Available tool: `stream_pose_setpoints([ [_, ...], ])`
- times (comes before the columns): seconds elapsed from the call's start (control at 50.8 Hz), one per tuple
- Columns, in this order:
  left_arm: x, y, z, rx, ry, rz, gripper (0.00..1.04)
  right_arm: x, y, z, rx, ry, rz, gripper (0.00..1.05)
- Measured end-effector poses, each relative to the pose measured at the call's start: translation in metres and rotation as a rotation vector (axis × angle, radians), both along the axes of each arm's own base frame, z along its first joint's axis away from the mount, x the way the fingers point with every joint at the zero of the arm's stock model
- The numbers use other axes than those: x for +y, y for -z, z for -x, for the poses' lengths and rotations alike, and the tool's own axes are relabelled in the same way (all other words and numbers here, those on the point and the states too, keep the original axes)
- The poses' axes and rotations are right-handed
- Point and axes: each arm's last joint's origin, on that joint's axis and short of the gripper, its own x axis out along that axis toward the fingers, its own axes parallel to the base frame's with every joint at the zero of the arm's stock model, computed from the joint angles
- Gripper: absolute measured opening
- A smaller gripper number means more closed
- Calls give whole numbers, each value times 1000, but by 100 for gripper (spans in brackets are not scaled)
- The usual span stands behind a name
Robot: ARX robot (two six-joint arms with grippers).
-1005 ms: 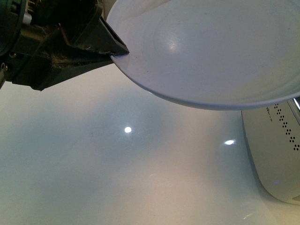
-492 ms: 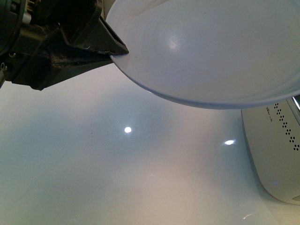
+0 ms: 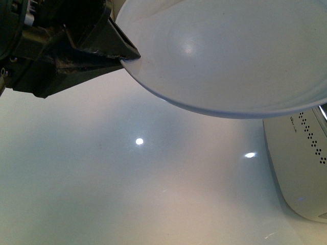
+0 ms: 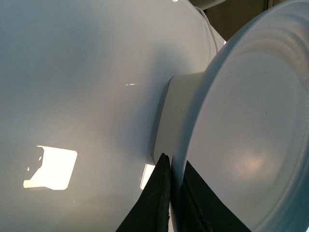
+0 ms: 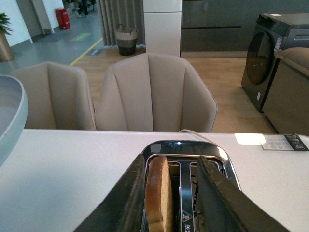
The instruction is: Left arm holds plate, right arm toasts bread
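Observation:
My left gripper (image 3: 125, 56) is shut on the rim of the pale bluish-white plate (image 3: 230, 56) and holds it tilted above the white table. In the left wrist view the black jaws pinch the plate rim (image 4: 181, 159) from both sides, with my left gripper (image 4: 171, 166) at the plate's edge. My right gripper (image 5: 169, 169) is open, its two black fingers (image 5: 126, 193) either side of the bread slice (image 5: 158, 193). The bread stands upright in one slot of the chrome-topped toaster (image 5: 193, 150). The jaws are apart and I cannot tell if they touch the bread.
The white toaster body (image 3: 301, 163) stands at the right of the glossy white table (image 3: 127, 194), below the plate; it also shows behind the plate (image 4: 166, 121). Beige chairs (image 5: 154, 92) stand beyond the table's far edge. A card (image 5: 282, 141) lies on the table.

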Motion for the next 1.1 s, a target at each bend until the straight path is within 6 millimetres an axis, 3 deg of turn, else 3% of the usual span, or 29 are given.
stream_pose_setpoints([
  [0.197, 0, 0, 0, 0, 0, 0, 3, 0, 8, 9, -1, 0, 7, 2],
  [0.611, 0, 0, 0, 0, 0, 0, 3, 0, 20, 22, -18, 0, 5, 2],
  [1.103, 0, 0, 0, 0, 0, 0, 3, 0, 19, 31, -32, -1, 5, 2],
])
